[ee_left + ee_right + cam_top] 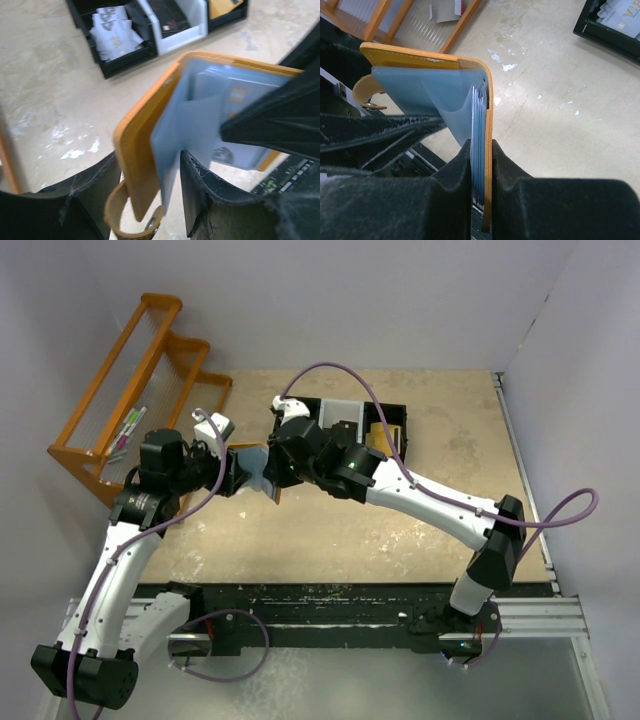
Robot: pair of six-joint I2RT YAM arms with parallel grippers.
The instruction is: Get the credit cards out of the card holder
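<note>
Holder [420,85] hung above the desk [350,530] between the arms. Right jaws clamped one half and left jaws straddled the other, grip unclear to us. We judged this spread it to bare the cards [235,97]. Its long axis ran arm to arm, pale inside showing from above.

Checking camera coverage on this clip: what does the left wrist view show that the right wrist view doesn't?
Only left wrist: the card holder's open inside, a card in its pocket, left tool straddling one half. Only right wrist: right tool clamping the holder edge-on. Both: the holder, its snap tab, the black tray, the orange rack.
</note>
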